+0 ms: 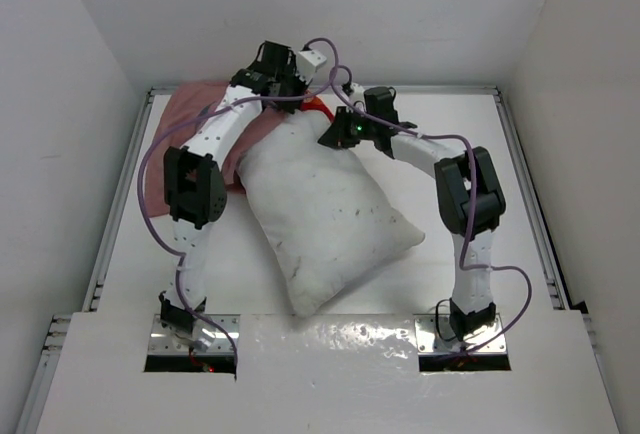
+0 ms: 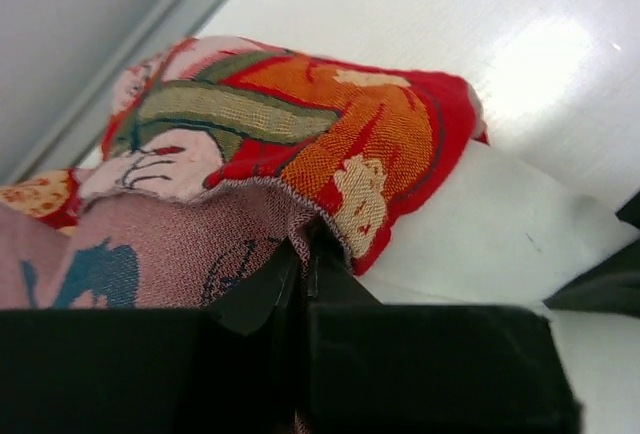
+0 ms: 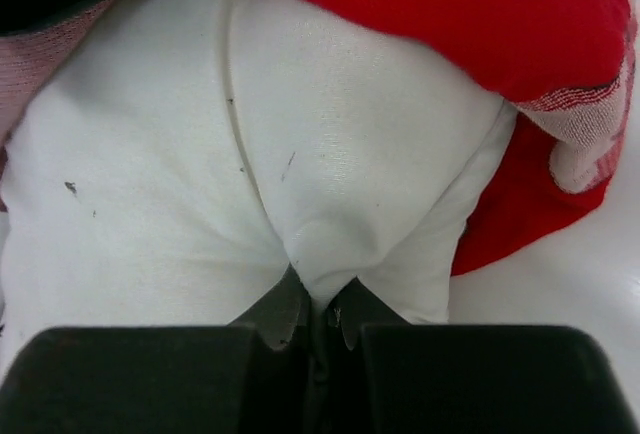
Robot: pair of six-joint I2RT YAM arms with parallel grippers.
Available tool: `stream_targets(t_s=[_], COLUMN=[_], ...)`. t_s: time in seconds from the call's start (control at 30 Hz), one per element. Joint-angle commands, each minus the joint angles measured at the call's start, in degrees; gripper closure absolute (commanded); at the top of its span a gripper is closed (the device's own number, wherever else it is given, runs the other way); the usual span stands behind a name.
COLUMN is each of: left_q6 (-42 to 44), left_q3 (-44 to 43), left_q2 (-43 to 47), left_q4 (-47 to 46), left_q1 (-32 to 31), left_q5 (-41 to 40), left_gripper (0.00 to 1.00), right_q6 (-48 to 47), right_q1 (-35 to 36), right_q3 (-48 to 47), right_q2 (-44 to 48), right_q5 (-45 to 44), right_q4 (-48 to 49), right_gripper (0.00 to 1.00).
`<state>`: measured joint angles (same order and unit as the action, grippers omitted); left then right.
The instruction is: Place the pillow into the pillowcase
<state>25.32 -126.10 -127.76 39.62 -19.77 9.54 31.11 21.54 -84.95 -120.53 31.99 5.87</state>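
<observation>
Insertion under way, I judge — left claw (image 2: pixel 305 254) clenched on pillowcase (image 2: pixel 300 124) hem, right claw (image 3: pixel 318 299) pinching the pillow (image 3: pixel 350 154) — next, probably push it deeper

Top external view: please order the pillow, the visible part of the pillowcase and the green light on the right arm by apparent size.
1. pillow, clearly the largest
2. pillowcase, only partly showing
3. green light, by far the smallest
</observation>
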Motion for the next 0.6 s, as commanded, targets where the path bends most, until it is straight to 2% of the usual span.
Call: stream_targets(t_s=[0.0, 0.03, 0.1, 0.13, 0.23, 0.27, 0.3, 0.33, 0.37, 0.47, 0.57], left_q6=[-0.35, -1.06, -2.55, -2.64, -2.47, -3.60, -3.79, -2.92, 0.83, 7.61, 7.30], left_q3=[-3.09, -4.49, -4.42, -7.02, -13.28, -13.46, -12.86, -12.85, -12.68, -11.54, -9.34], left_q2=[0.84, 1.81, 6.20, 6.91, 6.82, 7.44, 7.96, 8.67, 8.93, 9.46, 9.99], left_q4=[3.10, 2.32, -0.23, -0.07, 4.84, 5.20, 4.51, 6.59, 8.35, 15.83, 18.22], left_q1=[0.52, 0.52, 0.52, 0.35, -1.05, -1.06, -1.50, -2.37, -3.07, -5.88, -6.68], left_q5=[6.59, 14.64, 22.76, 30.81, 41.05, 41.35, 41.35, 41.00, 41.17, 40.99, 47.40], left_gripper=[1.00, 1.00, 1.00, 1.00, 1.00, 1.00, 1.00, 1.00, 1.00, 1.00, 1.00], right_q6=[-4.29, -6.22, -11.41, -12.99, -15.65, -14.95, -13.20, -11.36, -9.60, -6.43, -3.45], right_q1=[2.18, 2.89, 5.96, 7.10, 11.15, 11.50, 11.51, 11.33, 11.16, 10.98, 10.54], right_q3=[-1.18, -1.62, -1.45, -0.75, 1.96, 3.11, 4.51, 8.09, 9.52, 10.07, 8.92], right_q2=[4.59, 5.65, 8.19, 10.82, 15.30, 16.28, 17.16, 17.95, 19.09, 17.71, 14.46], right_q5=[0.28, -0.95, -4.73, -5.96, -9.39, -10.70, -13.15, -16.57, -17.48, -23.18, -29.32], right_q4=[-3.57, -4.63, -4.73, -3.77, 5.26, 7.82, 14.98, 19.75, 28.50, 35.43, 39.64], right_gripper=[1.00, 1.00, 1.00, 1.00, 1.00, 1.00, 1.00, 1.00, 1.00, 1.00, 1.00])
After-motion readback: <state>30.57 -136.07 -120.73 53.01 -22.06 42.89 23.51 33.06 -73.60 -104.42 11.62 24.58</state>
